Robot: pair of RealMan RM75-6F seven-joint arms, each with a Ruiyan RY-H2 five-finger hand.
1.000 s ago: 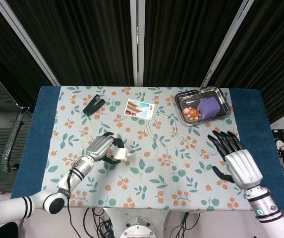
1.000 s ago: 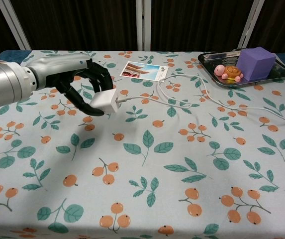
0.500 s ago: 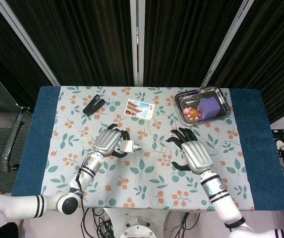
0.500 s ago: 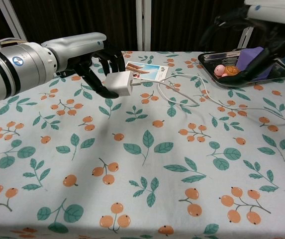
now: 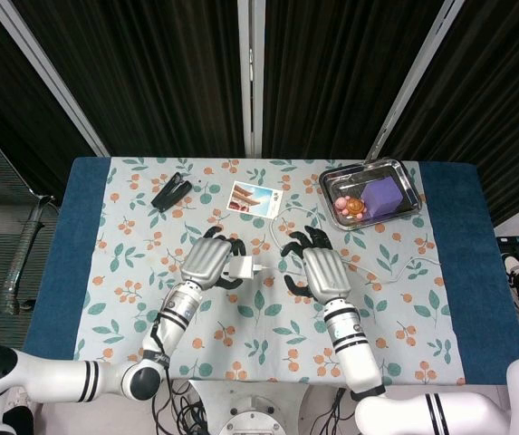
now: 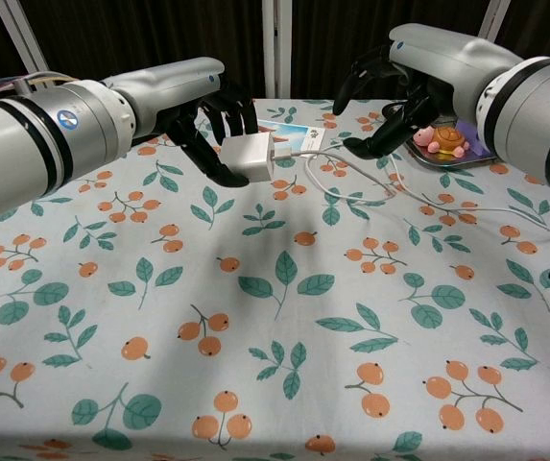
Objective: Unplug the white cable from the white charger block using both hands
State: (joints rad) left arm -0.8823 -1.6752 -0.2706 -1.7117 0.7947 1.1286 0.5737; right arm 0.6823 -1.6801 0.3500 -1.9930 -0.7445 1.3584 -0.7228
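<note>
My left hand (image 5: 209, 261) (image 6: 203, 120) grips the white charger block (image 6: 247, 158) (image 5: 243, 270) and holds it up off the table. The white cable (image 6: 351, 197) (image 5: 284, 237) is still plugged into the block's right side and trails in loops over the cloth toward the right. My right hand (image 5: 318, 267) (image 6: 399, 91) hovers just to the right of the block with its fingers spread and curved, holding nothing. A small gap separates it from the plug.
A metal tray (image 5: 395, 172) (image 6: 404, 117) at the back right holds a purple block (image 6: 492, 121) and a pink toy turtle (image 6: 440, 140). A photo card (image 5: 256, 199) lies behind the hands, a black stapler (image 5: 171, 192) at the back left. Floral cloth covers the table.
My left hand has raised the charger block and carried it rightward. My right hand has swung in from the table's right side to just beside the plug.
</note>
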